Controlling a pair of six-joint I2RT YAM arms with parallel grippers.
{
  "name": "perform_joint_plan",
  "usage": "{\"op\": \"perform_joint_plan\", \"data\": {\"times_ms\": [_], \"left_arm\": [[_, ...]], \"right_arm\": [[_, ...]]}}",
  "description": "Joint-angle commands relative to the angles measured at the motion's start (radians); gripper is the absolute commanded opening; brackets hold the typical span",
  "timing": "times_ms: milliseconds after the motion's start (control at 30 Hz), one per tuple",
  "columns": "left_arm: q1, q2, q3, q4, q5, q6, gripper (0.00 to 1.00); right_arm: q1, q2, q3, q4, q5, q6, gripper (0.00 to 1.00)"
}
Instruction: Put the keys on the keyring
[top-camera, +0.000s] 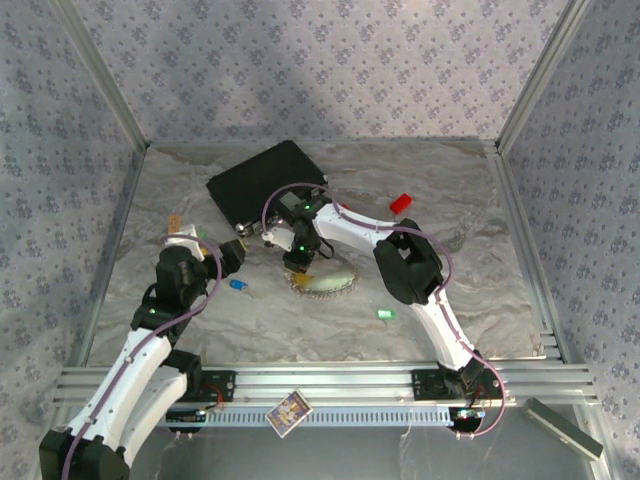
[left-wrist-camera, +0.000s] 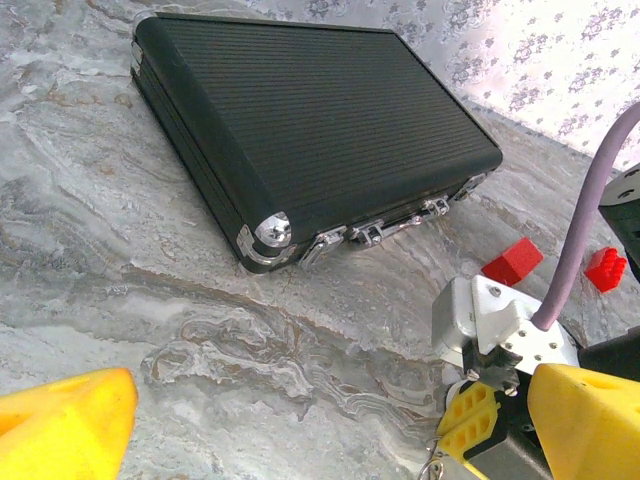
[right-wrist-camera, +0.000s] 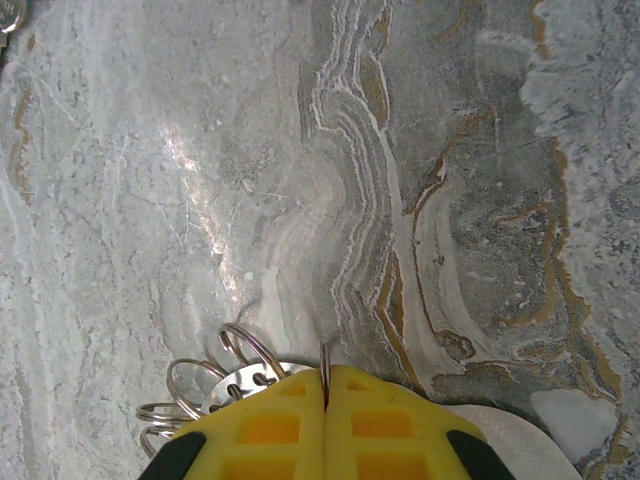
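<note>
The keyring (right-wrist-camera: 245, 385) is a silvery metal plate carrying several thin wire rings (right-wrist-camera: 250, 345). My right gripper (right-wrist-camera: 325, 375) is shut on one upright ring, its yellow fingers pressed together around the wire just above the table. From above, the keyring (top-camera: 327, 283) lies mid-table under the right gripper (top-camera: 300, 268). The blue-headed key (top-camera: 238, 284) lies on the table just in front of my left gripper (top-camera: 237, 252). The green-headed key (top-camera: 386, 314) lies apart to the right. My left gripper (left-wrist-camera: 330, 440) stands wide open and empty, facing the right gripper's fingertips (left-wrist-camera: 470, 420).
A black ribbed case (left-wrist-camera: 310, 120) with metal latches lies at the back, also seen from above (top-camera: 268, 183). Two red blocks (left-wrist-camera: 512, 260) (left-wrist-camera: 605, 268) sit beyond the right arm. A small card (top-camera: 289, 411) rests on the front rail.
</note>
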Motion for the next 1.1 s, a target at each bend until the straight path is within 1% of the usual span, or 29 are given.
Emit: {"op": "perform_joint_plan", "data": {"times_ms": [0, 100, 167, 233, 333, 467, 633, 833, 1000, 1067], "left_arm": [[0.005, -0.018, 0.000, -0.015, -0.015, -0.013, 1.00], [0.005, -0.029, -0.002, -0.024, -0.021, -0.013, 1.00], [0.005, -0.037, -0.001, -0.028, -0.022, -0.009, 1.00], [0.005, -0.042, 0.000, -0.032, -0.025, -0.007, 1.00], [0.006, -0.046, 0.009, -0.038, -0.029, 0.011, 0.99], [0.005, -0.038, 0.049, -0.052, -0.002, 0.068, 0.93], [0.004, -0.031, 0.104, -0.023, 0.037, 0.144, 0.86], [0.004, 0.015, 0.189, -0.039, 0.120, 0.270, 0.80], [0.001, 0.056, 0.239, -0.052, 0.243, 0.444, 0.68], [-0.004, 0.072, 0.253, -0.049, 0.281, 0.513, 0.65]], "right_arm": [[0.008, 0.028, -0.001, -0.016, 0.023, -0.009, 0.04], [0.009, 0.024, -0.001, -0.006, 0.022, -0.005, 0.00], [0.008, 0.012, -0.008, 0.002, 0.024, -0.007, 0.00], [0.007, -0.017, -0.031, 0.030, 0.033, -0.007, 0.00], [0.008, -0.099, -0.112, 0.110, 0.028, -0.029, 0.00], [0.001, -0.234, -0.238, 0.235, 0.005, -0.043, 0.00], [-0.014, -0.385, -0.374, 0.382, -0.042, -0.033, 0.00], [-0.045, -0.533, -0.501, 0.505, -0.125, -0.023, 0.00], [-0.065, -0.624, -0.585, 0.579, -0.199, -0.041, 0.00], [-0.076, -0.653, -0.614, 0.615, -0.224, -0.049, 0.00]]}}
